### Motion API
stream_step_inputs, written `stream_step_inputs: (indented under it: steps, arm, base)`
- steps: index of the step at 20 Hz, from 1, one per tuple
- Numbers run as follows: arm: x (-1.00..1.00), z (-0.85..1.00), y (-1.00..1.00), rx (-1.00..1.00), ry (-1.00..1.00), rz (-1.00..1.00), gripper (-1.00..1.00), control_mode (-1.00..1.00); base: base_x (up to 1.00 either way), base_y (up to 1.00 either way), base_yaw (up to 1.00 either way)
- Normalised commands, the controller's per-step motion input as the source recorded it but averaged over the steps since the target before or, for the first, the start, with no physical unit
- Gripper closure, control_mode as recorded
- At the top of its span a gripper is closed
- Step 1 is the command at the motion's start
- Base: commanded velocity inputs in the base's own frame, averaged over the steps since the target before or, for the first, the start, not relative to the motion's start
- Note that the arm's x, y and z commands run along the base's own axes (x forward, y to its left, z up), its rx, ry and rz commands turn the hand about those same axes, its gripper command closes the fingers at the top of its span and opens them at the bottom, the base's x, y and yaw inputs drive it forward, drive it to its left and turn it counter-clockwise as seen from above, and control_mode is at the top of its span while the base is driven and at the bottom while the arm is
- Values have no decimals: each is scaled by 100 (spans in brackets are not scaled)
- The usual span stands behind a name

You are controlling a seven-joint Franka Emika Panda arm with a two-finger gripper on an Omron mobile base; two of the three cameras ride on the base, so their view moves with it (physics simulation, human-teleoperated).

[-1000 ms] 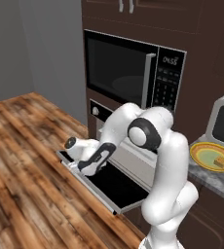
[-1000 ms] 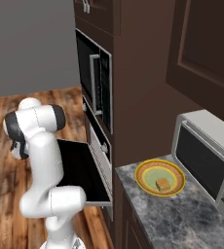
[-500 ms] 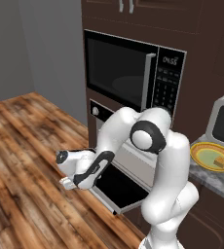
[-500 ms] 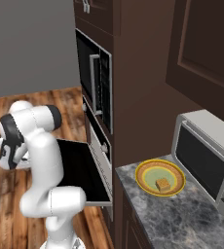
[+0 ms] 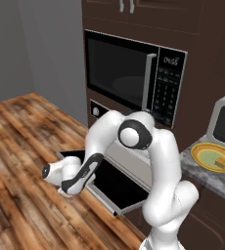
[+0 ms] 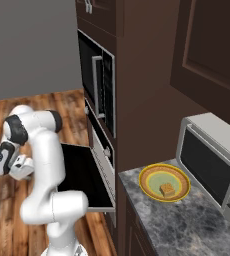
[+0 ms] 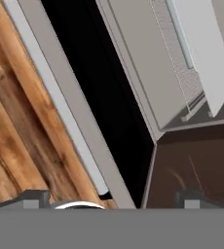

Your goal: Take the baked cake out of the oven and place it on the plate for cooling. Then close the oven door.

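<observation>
Your tool has swung out lower left, past the flat grey oven door; I cannot tell its opening. The small golden-brown cake sits on the round orange-rimmed plate, so shut the door.

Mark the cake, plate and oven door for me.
baked cake [image 6: 167, 189], right base view, its top face.
plate [image 6: 148, 178], right base view, orange rim, left side.
oven door [image 5: 115, 186], left base view, black glass window.

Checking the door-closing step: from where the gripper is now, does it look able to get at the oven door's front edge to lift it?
Probably yes. The gripper hangs just beyond the front edge of the open oven door, over bare wood floor, with nothing between them.
</observation>
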Motion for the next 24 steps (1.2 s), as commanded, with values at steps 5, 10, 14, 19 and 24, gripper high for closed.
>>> stream_step_inputs:
  steps: [5,10,14,19,24]
  arm:
    - [0,-38,5,-33,-6,1,-100,-100]
    - [0,-40,14,-33,-2,0,-100,-100]
    - [0,-44,4,-33,-5,0,-100,-100]
    - [0,-49,-1,-32,-7,0,-100,-100]
    - [0,-52,-3,-30,-7,0,-100,-100]
  base:
    - [0,0,0]
    - [0,0,0]
    - [0,0,0]
    - [0,0,0]
    - [0,0,0]
